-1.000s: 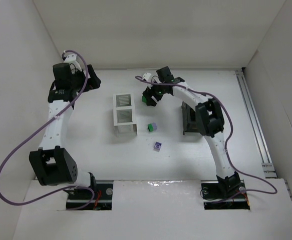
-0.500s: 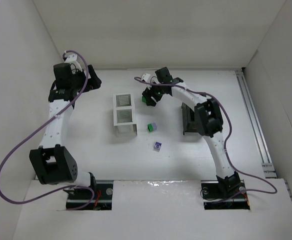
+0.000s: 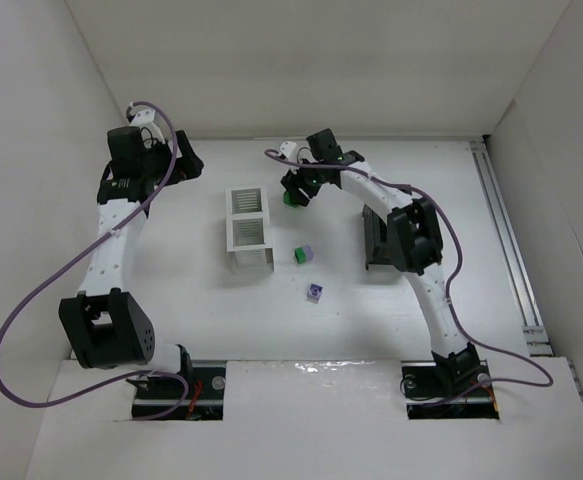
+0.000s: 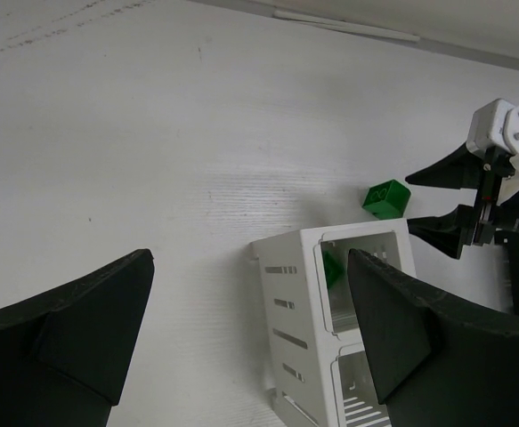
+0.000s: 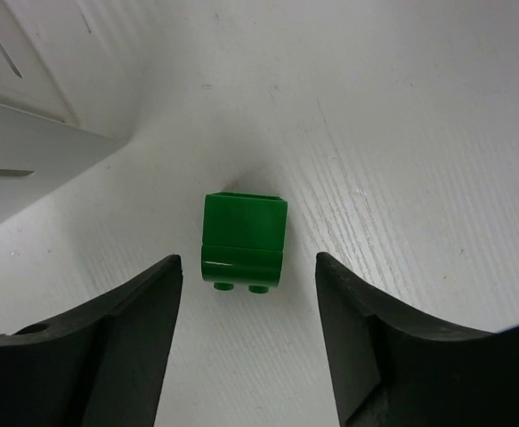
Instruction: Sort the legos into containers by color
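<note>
The right gripper (image 5: 246,262) is spread wide around a green lego (image 5: 244,238), its fingers clear of both sides. In the top view the lego lies at 2 o'clock from the white box (image 3: 249,219). The left gripper (image 4: 250,258), also wide, hangs at the box's 10 o'clock.

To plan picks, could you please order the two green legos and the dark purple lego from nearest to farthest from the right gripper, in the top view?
1. Far green lego, within the open right gripper.
2. Middle green lego, mid-table.
3. Dark purple lego, nearest the arm bases.
</note>
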Robot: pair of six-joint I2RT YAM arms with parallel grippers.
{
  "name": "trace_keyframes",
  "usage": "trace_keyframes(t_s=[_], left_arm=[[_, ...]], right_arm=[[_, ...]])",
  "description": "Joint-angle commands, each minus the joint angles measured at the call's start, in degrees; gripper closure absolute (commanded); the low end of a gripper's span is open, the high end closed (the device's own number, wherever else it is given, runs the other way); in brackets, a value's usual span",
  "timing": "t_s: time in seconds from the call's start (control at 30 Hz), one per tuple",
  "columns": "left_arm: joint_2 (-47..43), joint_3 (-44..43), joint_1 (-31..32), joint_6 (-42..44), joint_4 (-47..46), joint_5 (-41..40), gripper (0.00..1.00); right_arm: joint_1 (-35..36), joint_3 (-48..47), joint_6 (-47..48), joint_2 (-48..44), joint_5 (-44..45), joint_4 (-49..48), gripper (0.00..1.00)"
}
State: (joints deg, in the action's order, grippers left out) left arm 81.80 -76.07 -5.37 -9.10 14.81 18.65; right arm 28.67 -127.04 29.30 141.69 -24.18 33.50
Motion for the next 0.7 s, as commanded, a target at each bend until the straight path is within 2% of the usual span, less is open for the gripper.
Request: trace_keyframes(t_s=[0.0,0.1,0.23,0.47,0.6,0.67], left_arm=[[0.20,0.58,-0.35,-0.39,-1.98,0.68,0.12],[0.20,0.58,-0.35,-0.39,-1.98,0.68,0.12],[0.20,0.05,-0.35,-0.39,-1.98,1.21,0.12],[0.82,-0.48,-0.35,-0.39,-1.98,1.21,0.13],[1.34,-1.01,-0.35,-0.39,-1.98,1.73,0.13],[1.34,-1.01,-0.35,-0.39,-1.98,2.95,0.16]], right_arm=[[1.04,-2.60,0.76,0.96,0.37,0.96,0.32],[1.04,-2.07,1.37,0.96,0.37,1.66,0.29],[1.04,-0.84,1.37,0.96,0.89,0.96,0.33],[1.04,-2.68,1.37,2.54,1.60,2.88,0.47],[1.04,-3.21,1.37,2.54,1.60,2.89,0.62],[1.04,-3.21,1.37,2.54,0.99,2.89,0.82]])
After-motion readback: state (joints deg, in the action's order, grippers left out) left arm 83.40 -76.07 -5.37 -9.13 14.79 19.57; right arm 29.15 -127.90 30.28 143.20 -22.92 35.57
